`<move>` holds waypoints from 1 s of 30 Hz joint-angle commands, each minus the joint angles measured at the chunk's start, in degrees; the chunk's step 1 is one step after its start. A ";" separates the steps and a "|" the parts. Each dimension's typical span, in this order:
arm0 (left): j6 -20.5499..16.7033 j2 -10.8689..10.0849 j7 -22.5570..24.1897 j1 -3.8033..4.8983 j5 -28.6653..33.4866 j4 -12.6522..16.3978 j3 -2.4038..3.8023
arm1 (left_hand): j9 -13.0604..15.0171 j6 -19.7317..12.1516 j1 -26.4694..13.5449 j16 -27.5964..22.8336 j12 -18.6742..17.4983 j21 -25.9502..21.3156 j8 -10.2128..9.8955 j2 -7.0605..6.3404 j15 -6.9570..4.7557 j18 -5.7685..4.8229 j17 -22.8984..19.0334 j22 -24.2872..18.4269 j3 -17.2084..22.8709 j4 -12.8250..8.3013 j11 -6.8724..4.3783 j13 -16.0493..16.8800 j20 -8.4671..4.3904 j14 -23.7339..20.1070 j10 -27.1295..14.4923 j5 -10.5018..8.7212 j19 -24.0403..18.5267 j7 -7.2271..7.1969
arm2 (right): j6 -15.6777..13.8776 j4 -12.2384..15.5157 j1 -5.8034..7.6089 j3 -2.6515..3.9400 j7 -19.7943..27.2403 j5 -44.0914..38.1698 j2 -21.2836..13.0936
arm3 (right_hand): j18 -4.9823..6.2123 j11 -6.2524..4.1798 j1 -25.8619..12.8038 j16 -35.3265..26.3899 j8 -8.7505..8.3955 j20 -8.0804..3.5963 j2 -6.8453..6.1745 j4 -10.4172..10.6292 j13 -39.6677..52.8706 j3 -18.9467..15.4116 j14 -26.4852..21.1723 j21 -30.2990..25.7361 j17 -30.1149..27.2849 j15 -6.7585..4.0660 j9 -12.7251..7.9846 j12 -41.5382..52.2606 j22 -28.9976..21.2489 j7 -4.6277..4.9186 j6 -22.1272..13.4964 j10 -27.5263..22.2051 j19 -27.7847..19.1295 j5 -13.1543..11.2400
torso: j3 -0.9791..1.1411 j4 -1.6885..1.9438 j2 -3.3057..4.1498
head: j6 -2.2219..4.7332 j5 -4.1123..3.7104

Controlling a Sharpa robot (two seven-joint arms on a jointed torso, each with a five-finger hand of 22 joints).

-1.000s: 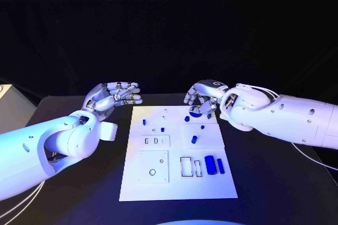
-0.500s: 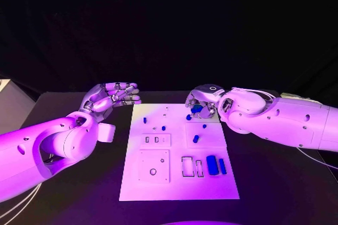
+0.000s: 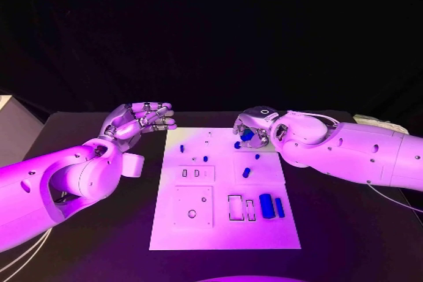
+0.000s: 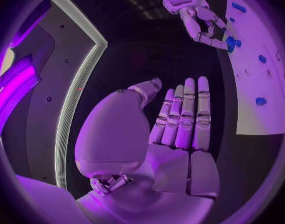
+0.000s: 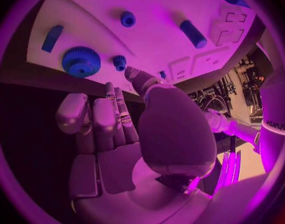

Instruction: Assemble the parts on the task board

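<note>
White board (image 3: 220,233) sits mid-frame on the black table (image 3: 353,233), dark curtain behind, blue parts (image 3: 265,205) scattered on it. Right hand (image 3: 251,130) hovers at the board's upper right by a blue gear (image 3: 247,136); can't tell if it's gripping. Left hand (image 3: 141,120), upper left, is spread and empty.

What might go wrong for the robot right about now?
The right hand is at the gear, which sits near the board's edge; a poor grip might send it off onto the table. The thumb also points close to a small blue part and might knock it.
</note>
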 commanded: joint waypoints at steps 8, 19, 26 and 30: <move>0.41 -0.11 -0.18 0.26 -0.07 0.08 0.15 | 0.10 -0.24 -0.67 -0.35 -0.33 0.38 -0.08 0.18 0.07 0.45 0.12 0.08 0.29 -0.08 0.26 -0.02 -0.01 -0.47 -0.30 -0.23 -0.55 0.14 | 1.90 -0.83 -0.74 -0.03 0.04 -0.51 0.80 | -1.03 0.12 0.95 1.51 0.14 0.09 0.70 0.78 0.06 0.24 1.13 1.56 0.92 0.18 0.36 0.17 1.94 0.22 0.29 0.12 0.54 -0.10 | -0.06 0.39 0.73 | 0.02 0.10; 0.38 -0.25 -0.19 0.32 -0.07 -0.03 0.18 | 0.13 -0.21 -0.62 -0.32 -0.31 0.44 -0.06 0.27 0.05 0.48 0.23 0.12 0.42 -0.17 0.25 -0.01 -0.01 -0.43 -0.31 -0.21 -0.57 0.13 | 2.52 -0.81 -0.89 -0.03 -0.51 -0.40 0.97 | -1.27 0.23 1.21 2.80 0.66 0.16 1.09 1.57 0.10 1.37 1.21 2.61 1.89 0.28 0.75 0.15 3.49 0.51 1.35 0.95 1.04 -0.40 | -0.06 0.40 1.20 | 0.17 -0.12; 0.36 -0.28 -0.06 0.35 -0.07 -0.31 0.19 | 0.14 -0.20 -0.63 -0.31 -0.30 0.47 -0.05 0.29 0.04 0.49 0.28 0.13 0.46 -0.20 0.25 -0.01 -0.01 -0.41 -0.30 -0.22 -0.57 0.13 | 2.52 -0.89 -0.92 -0.03 -0.87 -0.39 1.03 | -1.42 0.16 1.30 3.54 0.99 0.21 1.86 2.58 0.07 3.16 1.10 3.35 2.16 0.25 1.10 0.13 4.62 0.50 1.97 1.68 1.32 -0.48 | -0.13 0.51 1.36 | 0.19 -0.39; 0.35 -0.33 -0.02 0.36 -0.07 -0.43 0.20 | 0.15 -0.19 -0.65 -0.28 -0.29 0.50 -0.04 0.30 0.03 0.50 0.33 0.15 0.48 -0.21 0.25 0.00 -0.02 -0.36 -0.29 -0.22 -0.56 0.14 | 2.74 -0.95 -0.94 -0.03 -1.07 -0.39 1.02 | -1.63 0.01 1.79 4.30 1.31 0.23 2.13 3.06 0.00 5.34 1.08 4.30 2.51 0.14 1.49 0.09 6.06 0.37 2.40 2.32 1.76 -2.49 | -0.10 0.45 1.47 | 0.22 -0.47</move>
